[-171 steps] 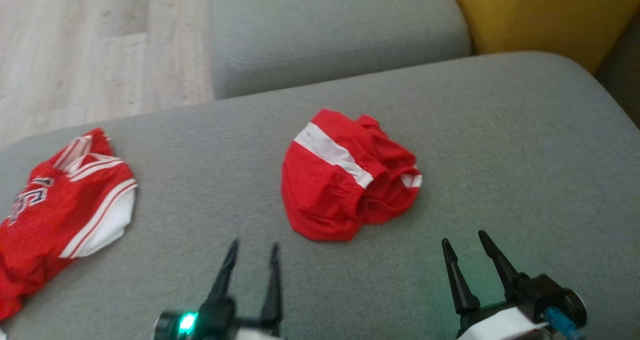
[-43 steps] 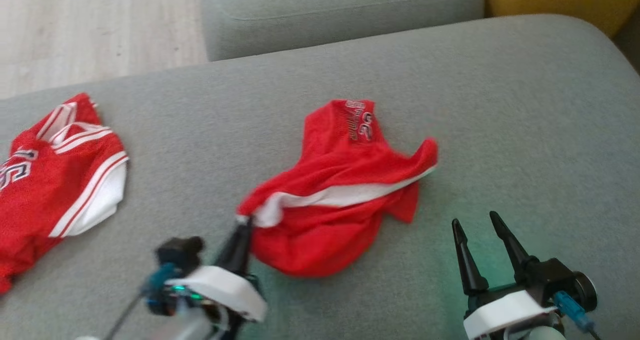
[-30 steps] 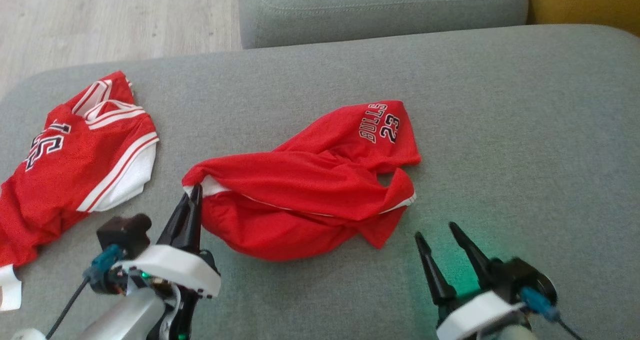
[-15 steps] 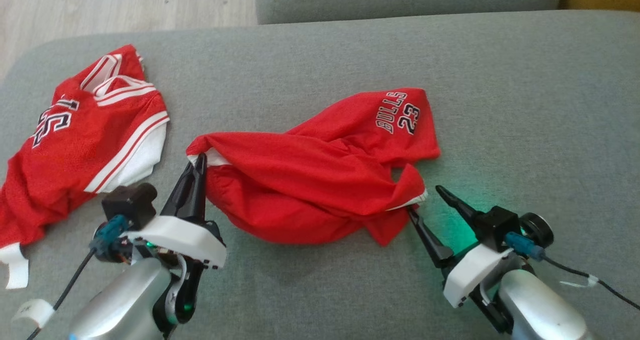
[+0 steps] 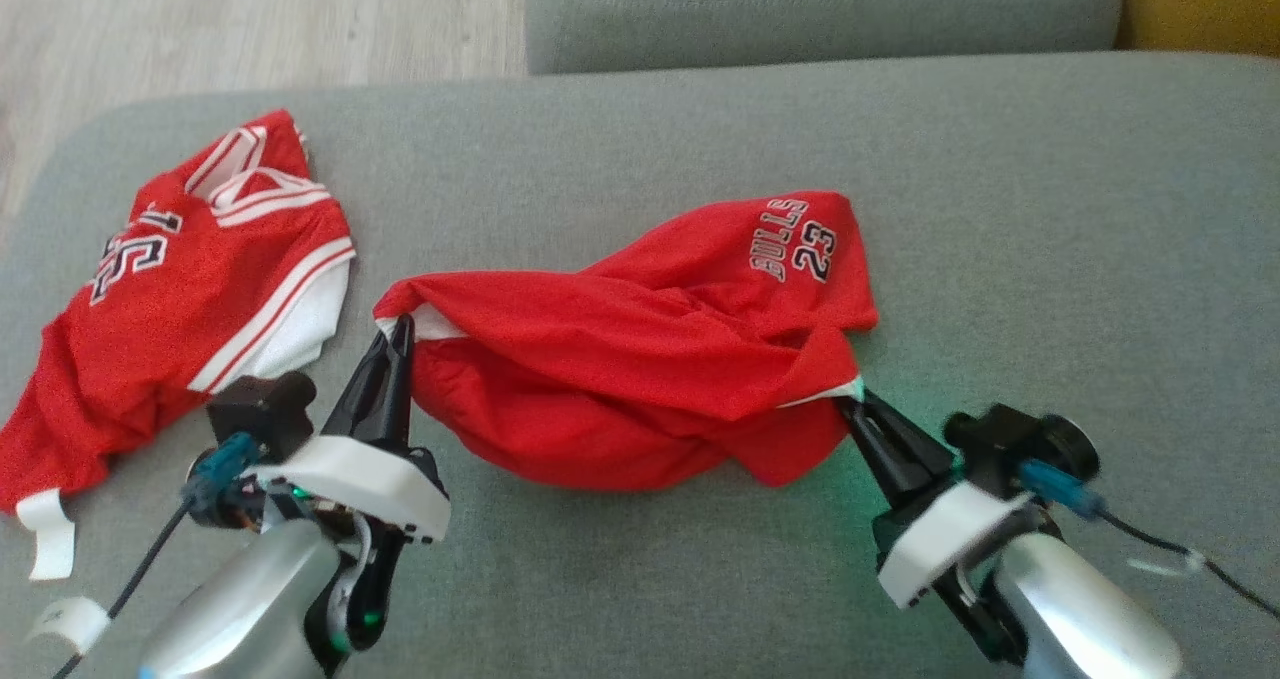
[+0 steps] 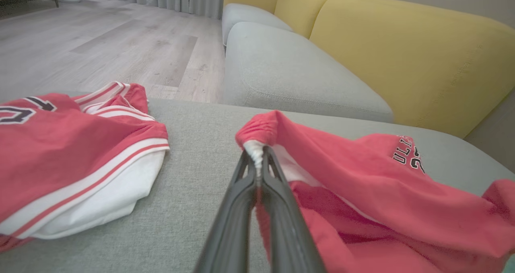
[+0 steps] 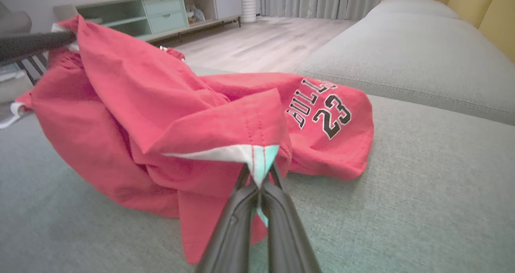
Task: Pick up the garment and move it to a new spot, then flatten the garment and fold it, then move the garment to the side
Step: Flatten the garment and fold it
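— Look, the right gripper (image 5: 858, 399) isn't gaping any more, is it?
— No, it's pinching now. Half a second back its jaws were standing wide just beside the hem. Now they're clamping the white-edged corner of the red shorts (image 5: 640, 379).
— The shorts are looking different too.
— They're stretching out. A few seconds ago they were lying in a crumpled heap. Now they're spreading sideways between the two grippers, with the "BULLS 23" lettering (image 5: 795, 241) showing on top.
— And the left gripper (image 5: 400, 331)?
— It's gripping the opposite white corner. At the start it was sitting open, apart from the cloth.
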`<state>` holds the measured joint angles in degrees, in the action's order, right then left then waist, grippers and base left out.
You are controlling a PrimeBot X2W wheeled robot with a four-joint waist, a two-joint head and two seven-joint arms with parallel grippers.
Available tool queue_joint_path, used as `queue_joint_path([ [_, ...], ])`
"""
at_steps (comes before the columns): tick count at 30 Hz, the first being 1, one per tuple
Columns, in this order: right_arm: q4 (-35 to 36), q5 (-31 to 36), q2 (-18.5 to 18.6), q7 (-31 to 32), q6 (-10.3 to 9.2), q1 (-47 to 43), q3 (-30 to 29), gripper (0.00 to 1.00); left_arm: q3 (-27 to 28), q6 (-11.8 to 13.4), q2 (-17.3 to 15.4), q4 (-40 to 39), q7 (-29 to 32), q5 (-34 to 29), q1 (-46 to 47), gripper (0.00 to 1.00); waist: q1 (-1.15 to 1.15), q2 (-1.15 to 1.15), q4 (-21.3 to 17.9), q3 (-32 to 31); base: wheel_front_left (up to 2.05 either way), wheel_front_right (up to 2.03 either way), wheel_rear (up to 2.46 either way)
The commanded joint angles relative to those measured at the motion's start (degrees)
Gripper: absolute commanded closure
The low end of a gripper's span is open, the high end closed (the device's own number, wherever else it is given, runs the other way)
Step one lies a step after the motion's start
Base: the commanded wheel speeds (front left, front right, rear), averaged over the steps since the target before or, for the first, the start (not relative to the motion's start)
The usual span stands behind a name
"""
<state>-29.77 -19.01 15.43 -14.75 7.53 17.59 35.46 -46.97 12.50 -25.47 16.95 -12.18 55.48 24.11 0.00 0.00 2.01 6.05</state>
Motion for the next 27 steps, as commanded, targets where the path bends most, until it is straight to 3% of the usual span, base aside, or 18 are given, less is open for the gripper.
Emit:
queue_joint_path([
  [1,3.0,-1.09,0.56,-0.25,-0.04,-1.59,-0.66,1.0,2.15,-0.47,-2.29,-1.65,-0.57,0.16,1.58,1.0,0.0,0.0,-0.51,-1.4,0.0,0.0,0.0],
  [5,10.73,-5.77,1.39,-0.25,-0.04,-5.83,-6.4,1.0,2.26,-2.52,-4.64,-5.94,-0.07,1.11,0.17,1.0,0.0,0.0,-2.33,-4.97,0.0,0.0,0.0],
  [8,16.58,-8.15,4.04,-0.25,-0.04,-7.11,-9.98,1.0,2.32,-4.87,-7.29,-12.24,1.75,2.25,0.0,1.0,0.0,0.0,-3.88,-7.0,0.0,0.0,0.0],
  [13,23.81,-10.66,10.78,-0.25,-0.04,-4.17,-13.68,1.0,3.59,-12.33,-12.63,-25.97,6.46,7.44,1.63,1.0,0.0,0.0,-6.37,-8.58,0.0,0.0,0.0],
  [15,25.39,-12.16,13.9,-0.1,-0.04,-1.1,-14.23,1.0,5.23,-13.99,-14.77,-29.61,8.23,9.78,3.17,1.0,0.0,0.0,-7.22,-8.78,0.0,0.0,0.0],
  [18,25.99,-13.95,17.96,1.56,-0.04,5.12,-15.24,1.0,7.95,-14.48,-16.77,-31.08,10.19,10.74,7.6,1.0,0.0,0.0,-8.3,-8.49,0.0,0.0,0.0],
  [21,23.76,-14.82,20.93,2.91,-0.04,11.76,-15.09,1.0,8.83,-14.4,-15.6,-28.15,11.55,8.93,13.82,1.0,0.0,0.0,-8.81,-7.11,0.0,0.0,0.0],
  [27,15.9,-20.97,23.27,3.14,-0.04,25.06,-14.05,1.0,6.07,-16.28,-6.63,-17.97,15.61,4.1,30.61,1.0,0.0,0.0,-9.1,0.65,0.0,0.0,0.0],
])
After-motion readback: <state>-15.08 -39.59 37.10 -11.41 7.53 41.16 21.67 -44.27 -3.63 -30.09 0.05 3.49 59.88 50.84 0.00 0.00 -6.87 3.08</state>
